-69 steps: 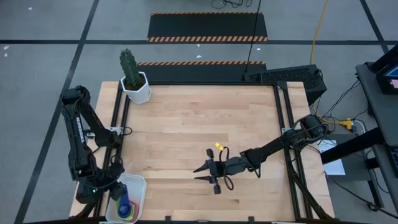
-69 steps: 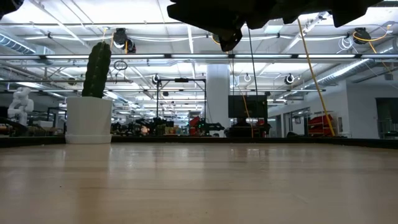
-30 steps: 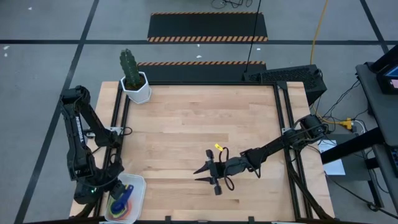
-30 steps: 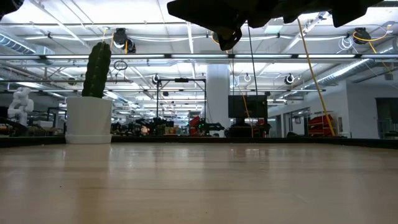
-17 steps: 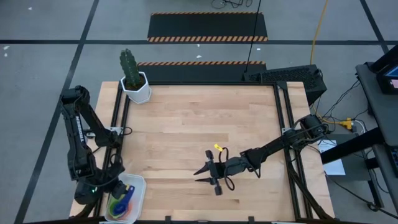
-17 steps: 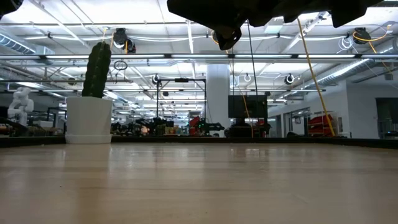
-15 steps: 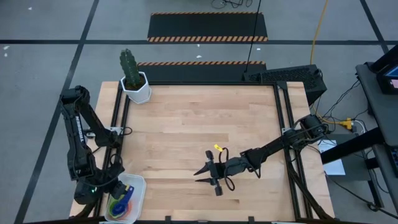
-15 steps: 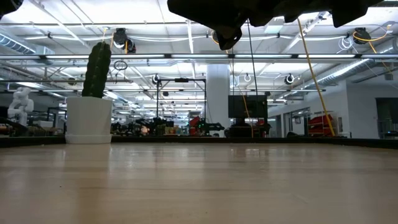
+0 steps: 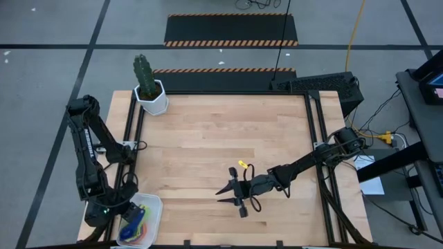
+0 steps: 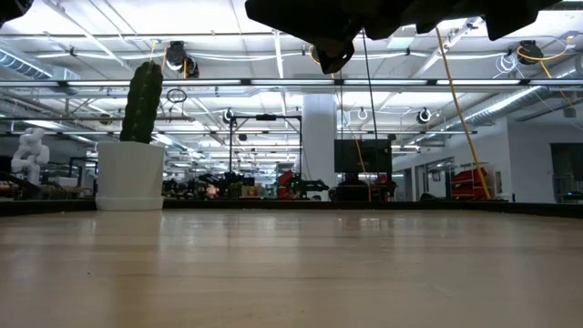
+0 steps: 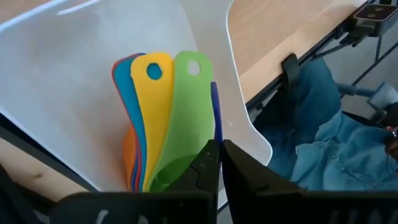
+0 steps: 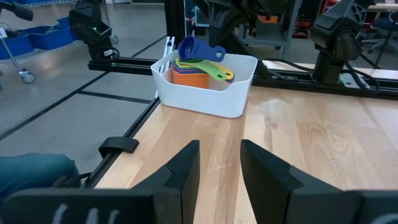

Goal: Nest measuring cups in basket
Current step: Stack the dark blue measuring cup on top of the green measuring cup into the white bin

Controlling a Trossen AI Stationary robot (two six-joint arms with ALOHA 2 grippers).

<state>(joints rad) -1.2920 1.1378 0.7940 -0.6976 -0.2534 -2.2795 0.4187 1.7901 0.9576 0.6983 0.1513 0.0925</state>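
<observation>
Measuring cups (image 9: 136, 225) sit stacked in the white basket (image 9: 154, 205) at our table's (image 9: 221, 145) seven o'clock corner. Our left gripper (image 11: 219, 163) hangs over them, fingers nearly together on the dark blue cup (image 12: 196, 48). Our right gripper (image 9: 224, 194) waits mid-table near six o'clock, fingers (image 12: 184, 167) parted, holding nothing.

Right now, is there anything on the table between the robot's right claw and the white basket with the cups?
No. In the right wrist view, only bare wooden table lies between the right end effector and the basket; the high view agrees.
</observation>
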